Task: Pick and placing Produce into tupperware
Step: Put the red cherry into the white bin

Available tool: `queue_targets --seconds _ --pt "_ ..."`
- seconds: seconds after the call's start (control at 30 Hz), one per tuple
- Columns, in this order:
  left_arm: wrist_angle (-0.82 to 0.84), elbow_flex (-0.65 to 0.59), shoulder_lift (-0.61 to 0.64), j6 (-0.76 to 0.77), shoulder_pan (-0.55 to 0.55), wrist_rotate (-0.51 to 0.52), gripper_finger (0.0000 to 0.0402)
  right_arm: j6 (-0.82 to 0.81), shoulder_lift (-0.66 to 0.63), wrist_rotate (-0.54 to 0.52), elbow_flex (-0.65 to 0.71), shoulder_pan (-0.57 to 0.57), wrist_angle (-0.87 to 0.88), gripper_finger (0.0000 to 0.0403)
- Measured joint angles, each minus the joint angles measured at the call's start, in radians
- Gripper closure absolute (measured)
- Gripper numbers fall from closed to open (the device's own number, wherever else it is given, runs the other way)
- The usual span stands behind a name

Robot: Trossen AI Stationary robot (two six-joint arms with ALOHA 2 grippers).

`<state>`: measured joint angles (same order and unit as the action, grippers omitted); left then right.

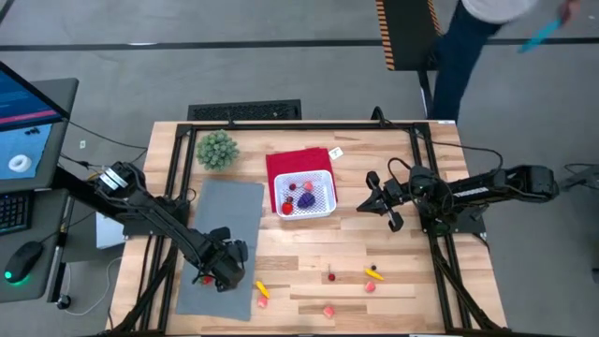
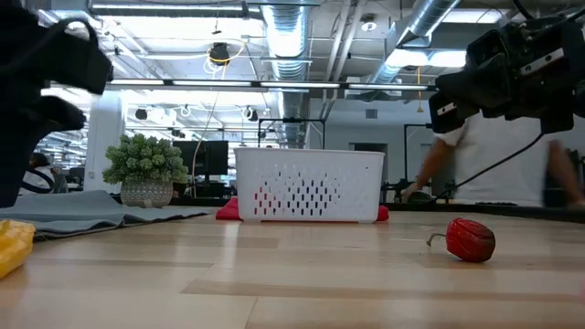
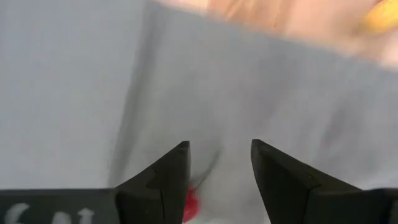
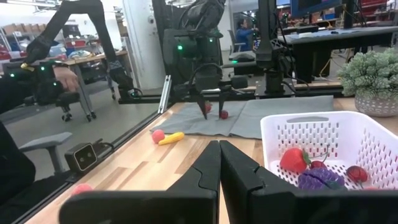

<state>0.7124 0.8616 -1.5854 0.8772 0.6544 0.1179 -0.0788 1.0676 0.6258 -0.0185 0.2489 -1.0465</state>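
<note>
Left gripper [image 1: 208, 277] is being held low over the grey mat [image 1: 225, 211], fingers parted partway; a small red produce piece [image 3: 191, 204] is sitting just beside one fingertip, nothing pinched. Right gripper [image 4: 219, 163] is being kept pressed together, empty, just beside the white latticed tupperware [image 1: 326, 190]. The tupperware is resting on the red cloth [image 1: 285, 162], with red and purple pieces inside. More produce is lying scattered on the wooden table [image 1: 412, 300].

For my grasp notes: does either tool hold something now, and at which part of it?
Nothing is held. The left tool stands open low over the grey mat, a small red piece between its fingers but not gripped. The right tool is shut and empty beside the white basket.
</note>
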Motion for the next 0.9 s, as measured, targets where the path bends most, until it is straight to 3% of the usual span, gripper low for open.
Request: queue_targets --seconds 0.67,0.9 --pt "-0.031 -0.047 -0.004 0.023 0.000 0.002 0.0243 -0.001 0.000 -0.002 0.000 0.000 0.000 0.0372" --pt "-0.031 -0.047 -0.004 -0.001 0.000 0.002 0.0315 -0.001 0.000 -0.002 0.000 0.000 0.000 0.0370"
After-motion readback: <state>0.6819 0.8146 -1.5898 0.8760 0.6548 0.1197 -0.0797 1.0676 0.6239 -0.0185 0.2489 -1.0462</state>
